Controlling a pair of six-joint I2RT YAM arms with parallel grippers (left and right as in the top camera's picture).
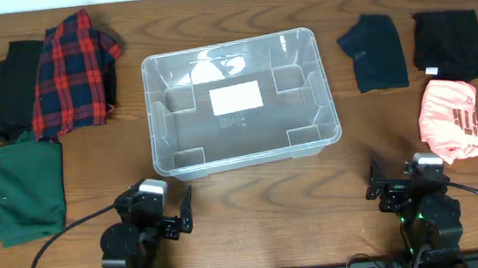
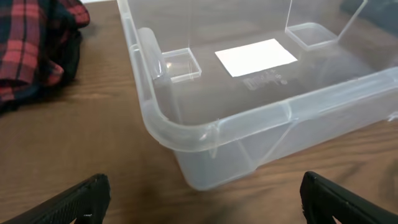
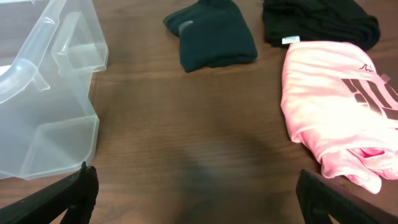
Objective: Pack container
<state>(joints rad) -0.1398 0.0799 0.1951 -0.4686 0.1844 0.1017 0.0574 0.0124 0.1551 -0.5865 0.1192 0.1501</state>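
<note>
One clear plastic container, a white label on its base, stands on the wooden surface directly ahead of the left hand, its rounded near corner close in front of the spread fingers. From the right hand it lies ahead and to the left. Both hands are released, jaws wide apart and grasping nothing, low over the near edge of the surface.

Ahead and to the left of the left hand, a crumpled red-and-navy plaid shirt lies partly over a black garment. A folded dark green garment lies nearer, to that hand's left.

Ahead of the right hand lies a folded dark garment, and to its right a second black garment with a small white tag. A pink garment with dark lettering lies nearer, just ahead and to the right of that hand, well apart from the container.
</note>
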